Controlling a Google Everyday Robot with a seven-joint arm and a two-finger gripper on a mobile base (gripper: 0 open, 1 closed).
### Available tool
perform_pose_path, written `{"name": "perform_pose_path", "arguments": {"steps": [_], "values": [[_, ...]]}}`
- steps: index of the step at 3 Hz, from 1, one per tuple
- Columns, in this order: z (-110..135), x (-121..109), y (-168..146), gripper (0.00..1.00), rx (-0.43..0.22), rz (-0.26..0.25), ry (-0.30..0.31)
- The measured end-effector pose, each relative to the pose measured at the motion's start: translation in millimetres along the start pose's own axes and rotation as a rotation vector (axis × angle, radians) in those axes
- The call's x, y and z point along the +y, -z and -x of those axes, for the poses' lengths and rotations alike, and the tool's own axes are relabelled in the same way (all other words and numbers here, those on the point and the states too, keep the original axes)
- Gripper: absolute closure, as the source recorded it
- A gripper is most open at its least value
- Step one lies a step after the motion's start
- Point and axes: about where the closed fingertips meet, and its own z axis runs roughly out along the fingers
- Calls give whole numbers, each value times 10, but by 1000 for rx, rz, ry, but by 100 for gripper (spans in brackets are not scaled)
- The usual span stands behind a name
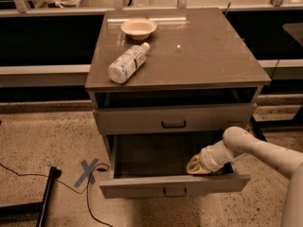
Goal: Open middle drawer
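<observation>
The pale arm (267, 151) came in from the lower right edge of the frame, bent at a rounded joint beside the desk's (203, 56) right side, and sloped down and to the left; its claw (195, 166) sat inside the middle drawer (132, 187), just behind the front panel and right of centre; whether the claw was apart or together could not be told, since its yellowish tip showed only as a blur against the dark interior, and any contact with the panel was unclear. The arm's far end was cut off by the frame; whatever lay under the middle drawer was hidden by it. The middle drawer stood drawn out in the lower centre of the frame, its long axis running left to right, its front and small dark handle (174, 191) facing the bottom edge; the top drawer (142, 119) above sat further in, a dark gap over its front.
</observation>
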Motion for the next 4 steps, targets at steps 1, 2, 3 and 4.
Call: {"name": "perform_pose_path", "arguments": {"steps": [1, 2, 3, 4], "values": [[45, 251, 80, 100, -26, 11, 30], [171, 406, 283, 100, -110, -16, 51], [356, 462, 711, 100, -239, -99, 42], [493, 601, 1061, 87, -328, -146, 0]]}}
